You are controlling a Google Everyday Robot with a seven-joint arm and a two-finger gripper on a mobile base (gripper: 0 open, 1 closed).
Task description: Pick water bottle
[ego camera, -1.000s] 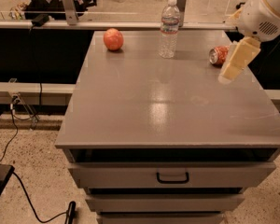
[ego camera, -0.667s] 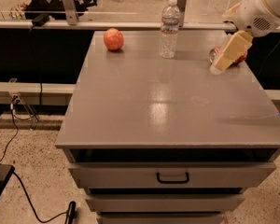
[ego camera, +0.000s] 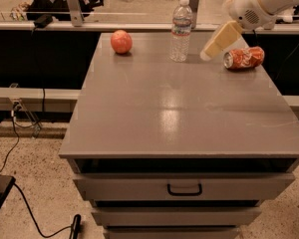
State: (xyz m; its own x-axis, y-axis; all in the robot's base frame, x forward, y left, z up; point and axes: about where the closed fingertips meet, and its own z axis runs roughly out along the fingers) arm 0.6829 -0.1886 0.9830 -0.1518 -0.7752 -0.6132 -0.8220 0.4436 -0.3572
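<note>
1. Nearest the camera, dark cables [ego camera: 20, 198] trail over the speckled floor at the lower left of the view.
2. Above them is the front of a grey cabinet. Its top drawer [ego camera: 139, 188] carries a dark handle [ego camera: 184, 189], and more drawer fronts are stacked below it.
3. The grey tabletop [ego camera: 179, 113] has a dull shine near its middle, and its near half is bare.
4. Toward the far right corner, a crushed orange-red soda can [ego camera: 244, 58] lies on its side.
5. The gripper [ego camera: 208, 53] is pale cream. It slants down and to the left from the white arm [ego camera: 259, 4], which enters at the upper right. It hangs between the can and the water bottle, touching neither, with its tip well above the tabletop. I cannot tell whether the gripper is spread or pressed together, and it holds nothing.
6. The water bottle [ego camera: 181, 31] stands upright near the far edge, around the middle of the tabletop's width, just left of the gripper's tip. It is clear, with a white cap and a pale label band.
7. A reddish apple [ego camera: 121, 42] sits well apart from the bottle, toward the far left corner.
</note>
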